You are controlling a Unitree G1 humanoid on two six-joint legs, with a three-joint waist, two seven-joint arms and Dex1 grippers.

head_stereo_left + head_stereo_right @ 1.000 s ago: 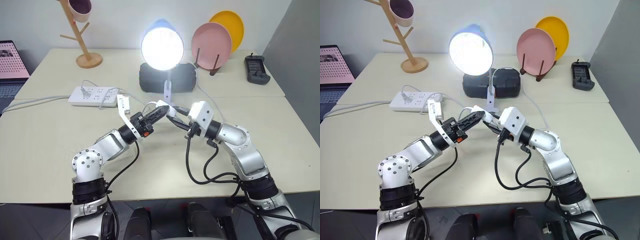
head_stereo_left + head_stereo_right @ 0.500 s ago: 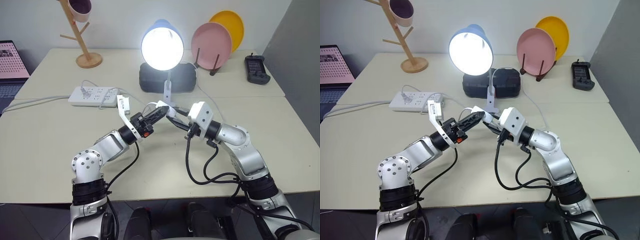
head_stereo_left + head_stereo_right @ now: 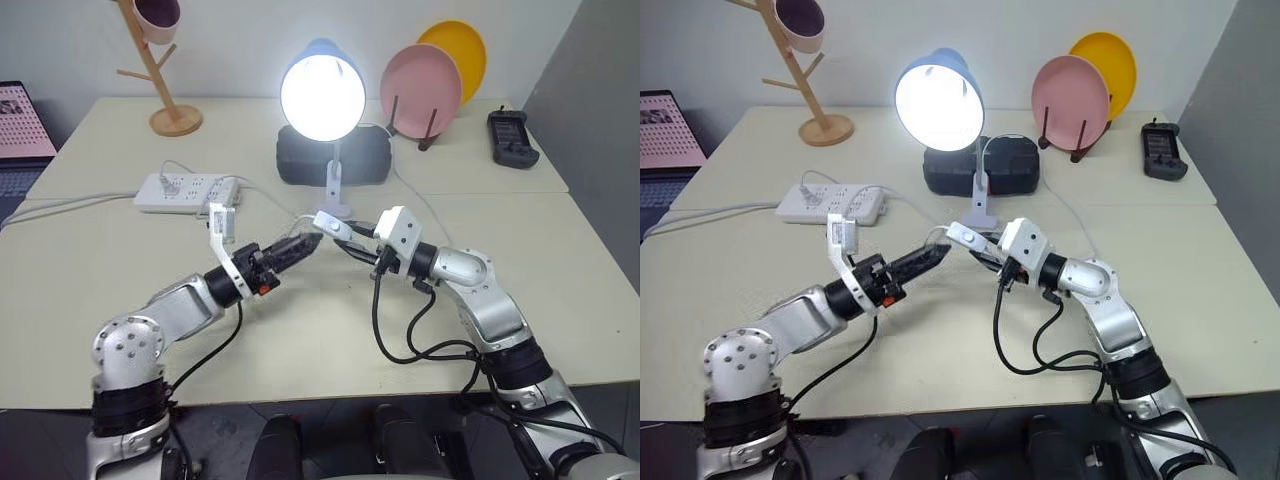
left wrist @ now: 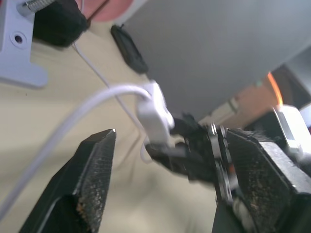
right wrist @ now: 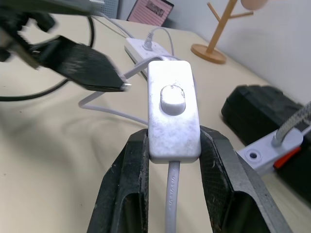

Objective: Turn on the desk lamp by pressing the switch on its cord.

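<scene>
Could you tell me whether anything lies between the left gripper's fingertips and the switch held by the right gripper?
Nothing solid: in the left wrist view the left gripper stands open short of the switch, with only the cord running past; the right gripper clamps the switch.

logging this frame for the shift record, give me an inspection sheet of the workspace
surface: beige tabletop, two desks pushed together.
job's things: light-blue shaded desk lamp lit; small white oblong inline switch on thin white cord.
clutter: pink plate and yellow plate on a rack; wooden mug tree; black case behind the lamp; black remote.
end effectors: right end effector shut on the switch; left end effector open, apart from it.
cables: white power strip, its lead running off left; black robot cables.
surroundings: laptop screen at far left.
</scene>
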